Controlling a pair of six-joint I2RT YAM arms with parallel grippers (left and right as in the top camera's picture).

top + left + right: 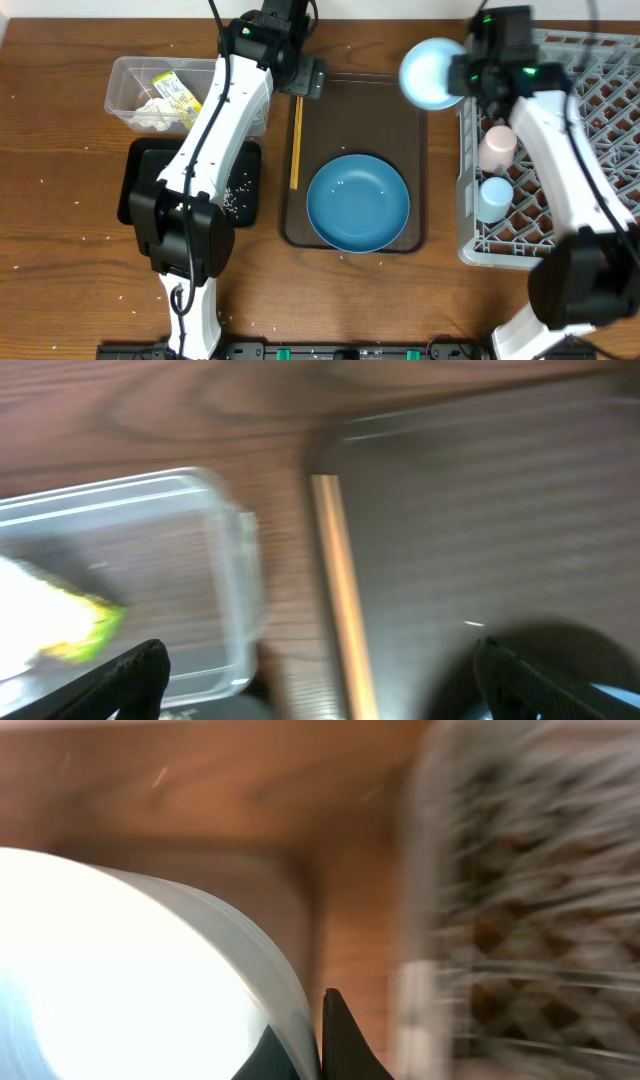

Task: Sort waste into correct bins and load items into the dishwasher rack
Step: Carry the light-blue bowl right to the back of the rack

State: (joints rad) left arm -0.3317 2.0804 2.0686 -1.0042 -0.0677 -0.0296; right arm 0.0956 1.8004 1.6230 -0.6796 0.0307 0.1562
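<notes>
Wooden table (60, 200) fills the frame. At centre a dark brown serving tray (350, 110) carries the large blue dish (358, 203) and, along its left edge, the chopsticks (296, 140). The left gripper (308, 78) hangs over their upper end, jaws spread wide and empty. At upper left the clear tub (125, 75) holds a yellow-green wrapper (172, 90) and tissue (150, 115). Below it, rice (238, 195) speckles the black tray (135, 190). The right gripper (468, 75) pinches the rim of the small light-blue bowl (430, 72), raised just left of the grey rack (600, 90), which holds a pink cup (497, 147) and a light-blue cup (494, 197).
</notes>
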